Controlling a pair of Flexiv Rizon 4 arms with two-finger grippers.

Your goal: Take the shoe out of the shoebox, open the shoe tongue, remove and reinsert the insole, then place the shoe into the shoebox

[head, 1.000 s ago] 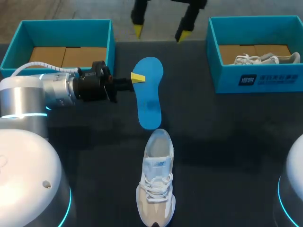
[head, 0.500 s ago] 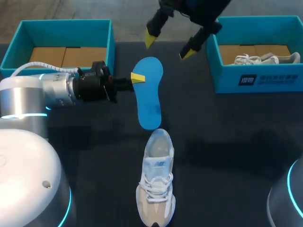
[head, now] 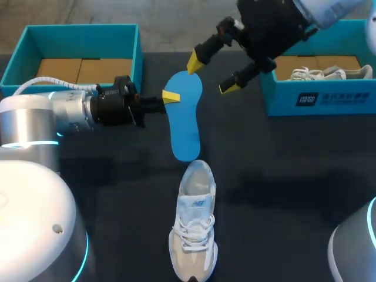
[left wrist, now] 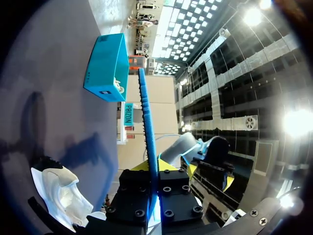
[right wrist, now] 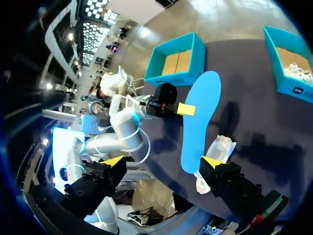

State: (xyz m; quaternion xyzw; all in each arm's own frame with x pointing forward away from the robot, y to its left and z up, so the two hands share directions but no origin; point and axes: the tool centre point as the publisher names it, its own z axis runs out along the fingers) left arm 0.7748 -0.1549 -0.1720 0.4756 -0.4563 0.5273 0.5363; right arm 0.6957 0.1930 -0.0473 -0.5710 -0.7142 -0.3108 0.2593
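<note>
Now left gripper (head: 170, 97) is pinching insole (head: 185, 120) | right gripper (head: 211, 74) is hovering, fingers spread | shoe (head: 194, 229) is lying on table (head: 282, 164)

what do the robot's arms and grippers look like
The left arm is made of rounded silver-white segments, with a glowing cyan ring and a white cable along it, ending in a black bolted wrist. The right arm is pale and rounded too. The left gripper and right gripper are black and blocky with bright yellow fingertips.

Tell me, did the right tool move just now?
Yes. The right tool swung forward toward the blue insole and closer to the right shoebox.
</note>
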